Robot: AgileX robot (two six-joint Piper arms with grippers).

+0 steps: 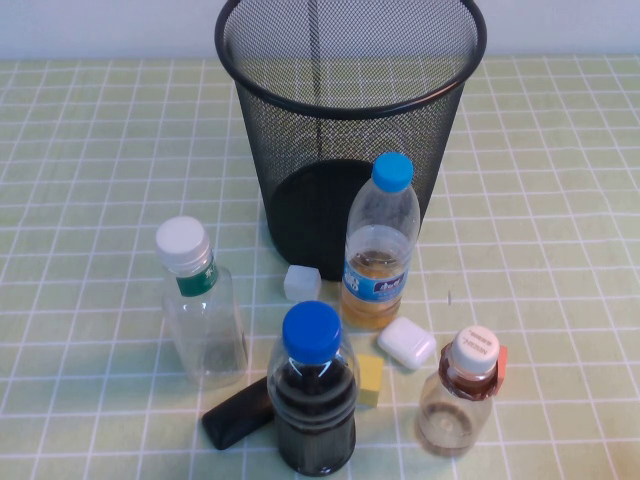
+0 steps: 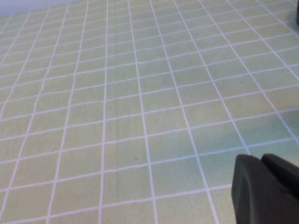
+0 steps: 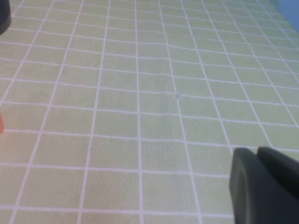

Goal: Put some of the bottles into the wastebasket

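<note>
The black wire-mesh wastebasket (image 1: 300, 150) stands upright at the back centre of the table, and nothing shows inside it. A clear bottle with a white cap and green neck label (image 1: 203, 310) stands front left. A shorter clear bottle with a white cap and dark brown neck band (image 1: 460, 395) stands front right. Neither arm shows in the high view. My left gripper (image 2: 260, 161) is shut and empty over bare green checked cloth. My right gripper (image 3: 257, 151) is also shut and empty over bare cloth.
A tall blue-capped bottle with a blue label (image 1: 381, 250) stands in front of the wastebasket. A fat blue-capped bottle of dark liquid (image 1: 314, 400) stands at the front centre. A white cube (image 1: 301, 282), a white case (image 1: 406, 342), a yellow block (image 1: 370, 378) and a black object (image 1: 238, 412) lie among them.
</note>
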